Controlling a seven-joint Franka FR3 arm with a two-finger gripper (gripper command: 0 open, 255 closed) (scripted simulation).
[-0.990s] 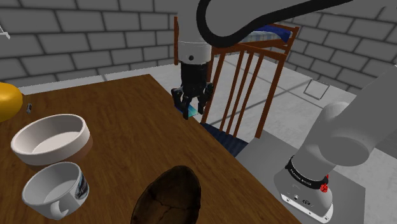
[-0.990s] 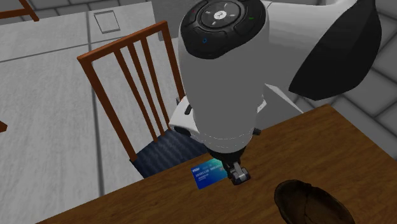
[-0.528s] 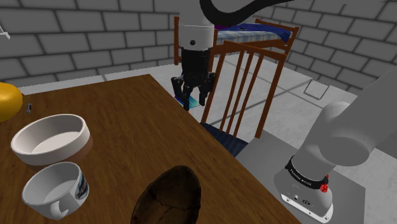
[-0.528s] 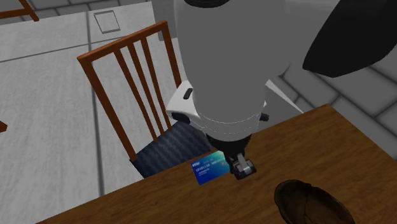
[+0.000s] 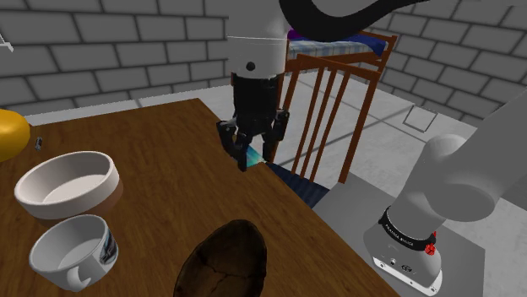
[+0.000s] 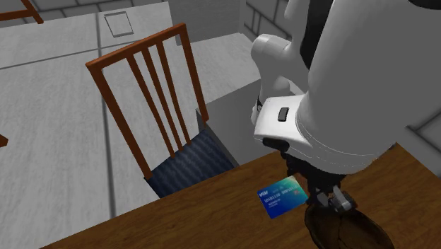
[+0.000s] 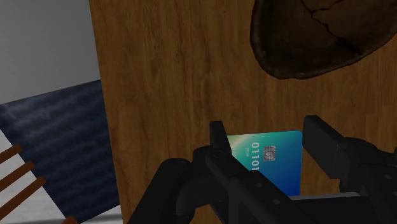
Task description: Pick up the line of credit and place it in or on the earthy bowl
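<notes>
- Your gripper [image 5: 251, 154] is clamped on the blue-green card [image 6: 281, 196], which hangs just above the table [image 5: 152, 143] near its edge, so the pick-up looks done.
- Left for you: carry it over the dark brown bowl [image 7: 318, 32] nearby and release.

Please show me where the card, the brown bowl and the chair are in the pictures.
card [image 6: 281, 197]: second exterior view, middle of its blue face.
brown bowl [image 5: 224, 261]: shoulder view, its dark inner wall.
chair [image 6: 138, 47]: second exterior view, top rail of its back.
</notes>
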